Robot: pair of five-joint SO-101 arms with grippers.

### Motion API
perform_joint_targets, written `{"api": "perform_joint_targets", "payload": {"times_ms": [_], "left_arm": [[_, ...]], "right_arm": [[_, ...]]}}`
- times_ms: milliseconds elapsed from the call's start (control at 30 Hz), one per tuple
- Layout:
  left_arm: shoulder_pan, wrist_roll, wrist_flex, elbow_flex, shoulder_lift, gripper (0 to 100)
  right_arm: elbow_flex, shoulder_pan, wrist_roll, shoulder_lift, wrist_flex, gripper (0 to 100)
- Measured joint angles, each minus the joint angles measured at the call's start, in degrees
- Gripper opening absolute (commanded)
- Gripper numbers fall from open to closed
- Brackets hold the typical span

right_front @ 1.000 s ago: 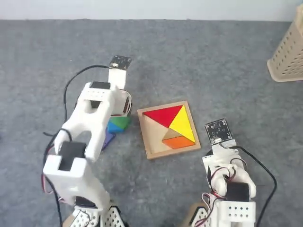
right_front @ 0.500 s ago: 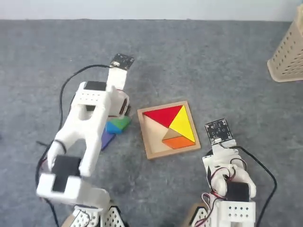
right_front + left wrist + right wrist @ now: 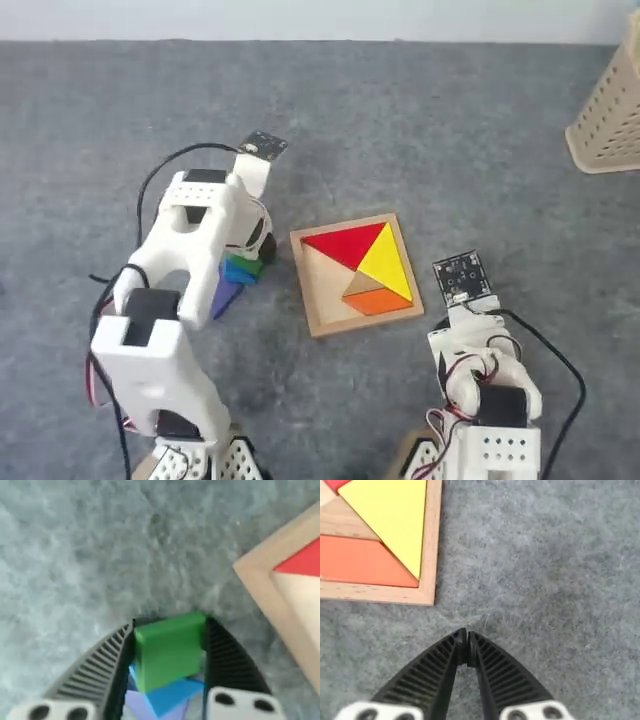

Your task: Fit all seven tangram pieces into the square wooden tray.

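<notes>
Bright, even light from above leaves only faint, soft-edged shadows on the grey carpet (image 3: 420, 130).

Just left of tray (image 3: 303, 280), loose pieces (image 3: 241, 269); basket (image 3: 610, 110) far right

The square wooden tray (image 3: 318, 325) lies flat, holding a red piece (image 3: 345, 247), a yellow piece (image 3: 388, 262), an orange piece (image 3: 378, 300) and a brown piece (bare wood elsewhere). Beside it, a green piece (image 3: 167, 650) sits over a blue piece (image 3: 238, 272) and a purple piece (image 3: 225, 297).
</notes>
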Motion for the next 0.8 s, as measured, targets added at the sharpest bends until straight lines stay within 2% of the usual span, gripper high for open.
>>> {"api": "perform_joint_targets", "payload": {"times_ms": [100,400,600,800], "left_arm": [[0.18,0.0,1.49,-1.49,0.88,16],[0.79,0.0,1.85,-1.93,1.14,1],[4.13,0.09,3.78,-1.85,-0.62,1],[10.64,4.48,5.45,4.31,-13.19,1]], "right_arm": [[0.0,0.0,0.0,0.0,0.0,0.6],[0.0,0.0,0.0,0.0,0.0,0.6],[0.0,0.0,0.0,0.0,0.0,0.6],[0.0,0.0,0.0,0.0,0.0,0.6]]}}
